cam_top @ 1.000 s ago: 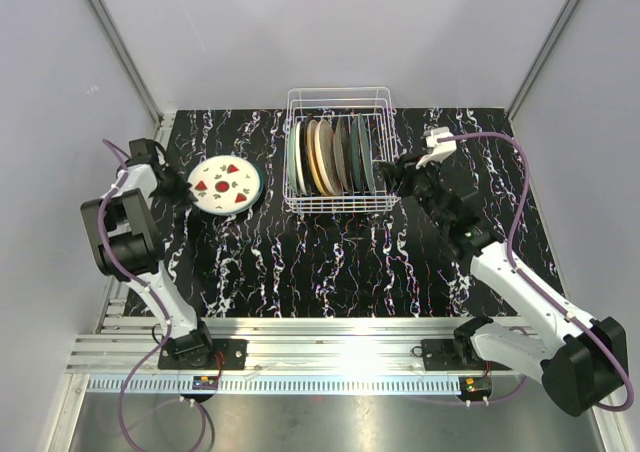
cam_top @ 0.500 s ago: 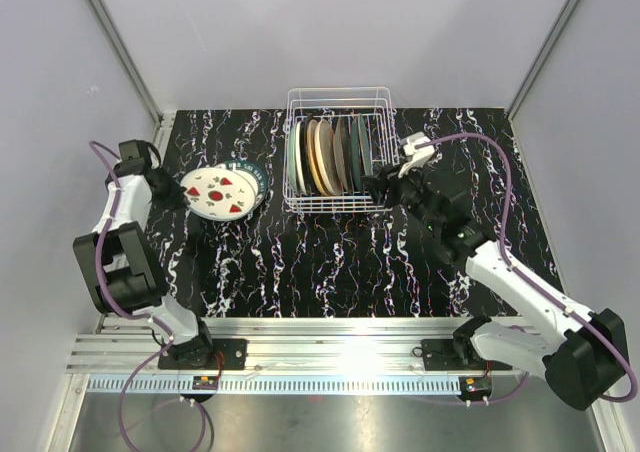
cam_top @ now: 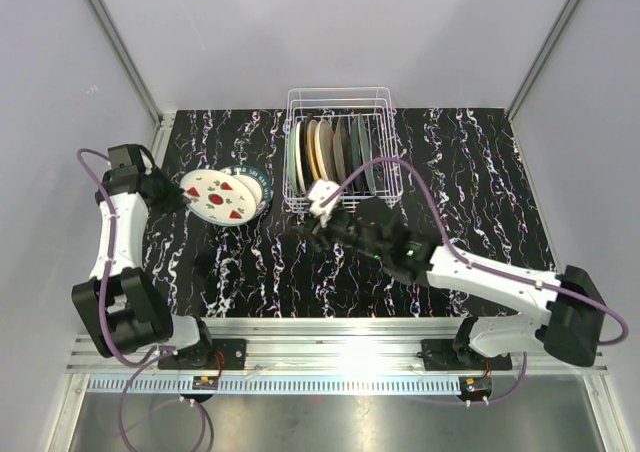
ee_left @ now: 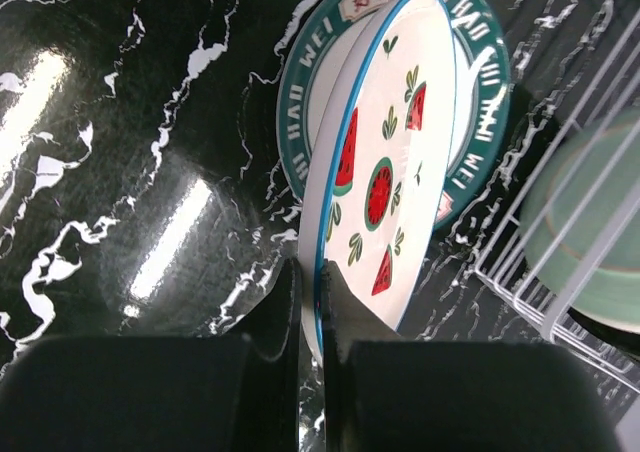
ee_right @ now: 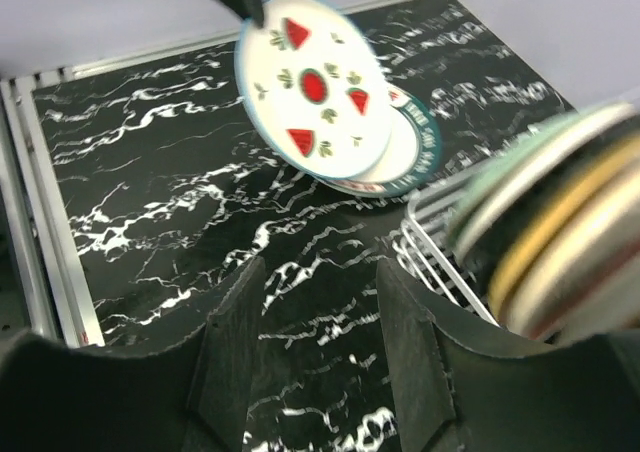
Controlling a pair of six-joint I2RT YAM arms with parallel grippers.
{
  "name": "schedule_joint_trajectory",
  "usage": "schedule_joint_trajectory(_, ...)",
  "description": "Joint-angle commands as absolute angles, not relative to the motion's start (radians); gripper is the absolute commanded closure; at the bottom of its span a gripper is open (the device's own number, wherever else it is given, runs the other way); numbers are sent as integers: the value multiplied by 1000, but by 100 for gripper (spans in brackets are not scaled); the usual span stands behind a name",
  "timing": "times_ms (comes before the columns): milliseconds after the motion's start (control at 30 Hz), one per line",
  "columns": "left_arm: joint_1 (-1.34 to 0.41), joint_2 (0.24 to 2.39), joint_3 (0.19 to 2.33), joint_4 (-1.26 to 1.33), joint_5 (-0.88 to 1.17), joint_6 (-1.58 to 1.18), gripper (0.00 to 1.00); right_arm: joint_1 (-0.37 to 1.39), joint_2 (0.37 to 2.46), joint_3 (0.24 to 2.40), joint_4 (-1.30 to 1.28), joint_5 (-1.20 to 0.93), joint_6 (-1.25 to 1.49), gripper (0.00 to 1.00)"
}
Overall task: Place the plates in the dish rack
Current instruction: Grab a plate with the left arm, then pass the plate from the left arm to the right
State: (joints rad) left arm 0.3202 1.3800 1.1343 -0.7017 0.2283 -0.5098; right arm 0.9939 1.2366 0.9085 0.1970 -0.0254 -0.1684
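My left gripper [cam_top: 184, 195] [ee_left: 312, 274] is shut on the near rim of a white plate with watermelon motifs [cam_top: 220, 195] [ee_left: 385, 167] [ee_right: 315, 84]. That plate is tilted up off a second plate with a dark green lettered rim [cam_top: 258, 194] [ee_left: 484, 82] [ee_right: 418, 150], which lies flat on the table. The white wire dish rack [cam_top: 338, 204] [ee_left: 560, 292] [ee_right: 432, 234] holds several plates [cam_top: 328, 155] [ee_right: 560, 207] on edge. High over the table in front of the rack, my right gripper [cam_top: 300, 234] [ee_right: 320, 332] is open and holds nothing.
The black marbled tabletop [cam_top: 300, 272] runs between pale side walls, with an aluminium rail [cam_top: 330, 337] along the near edge. The right arm reaches over the table in front of the rack. The left arm's purple cable [cam_top: 92, 172] loops out at the far left.
The right arm swung from the rack's right side to in front of it, pointing left, jaws slightly wider. The left gripper raised the watermelon plate and tipped it, uncovering the green-rimmed plate.
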Motion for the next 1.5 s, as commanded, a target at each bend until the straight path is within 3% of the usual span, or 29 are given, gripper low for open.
schedule_joint_trajectory(0,322,1264,1143,-657,324,-564,100,1092,1322,1002,222,83,-325,44)
schedule_joint_trajectory(200,321,1137,1095,-672,385,-584,100,1215,1488,1087,256,158,-429,34)
schedule_joint_trajectory(467,318,963,1017,-703,431,-592,100,1299,1713,1256,195,311,-548,14)
schedule_joint_trajectory(733,318,881,1020,-730,515,-614,100,1304,1888,1357,244,422,-653,12)
schedule_joint_trajectory(900,311,888,1005,-701,635,-661,100,1308,2042,1440,395,662,-819,14)
schedule_joint_trajectory(1000,311,890,1003,-678,669,-681,100,1308,2075,1439,484,706,-888,26)
schedule_joint_trajectory(1033,311,890,1005,-675,672,-683,100,1308,2077,1434,501,710,-894,38)
schedule_joint_trajectory(1133,311,896,1005,-663,678,-687,100,1308,2080,1417,577,721,-925,56)
schedule_joint_trajectory(1300,311,919,980,-630,670,-683,100,1312,2083,1405,633,721,-951,74)
schedule_joint_trajectory(1367,311,925,974,-623,669,-669,100,1312,2079,1399,659,719,-960,88)
schedule_joint_trajectory(1433,311,934,979,-626,655,-655,92,1316,2071,1388,683,719,-965,99)
schedule_joint_trajectory(1467,311,943,979,-624,649,-649,91,1318,2068,1387,686,718,-965,100)
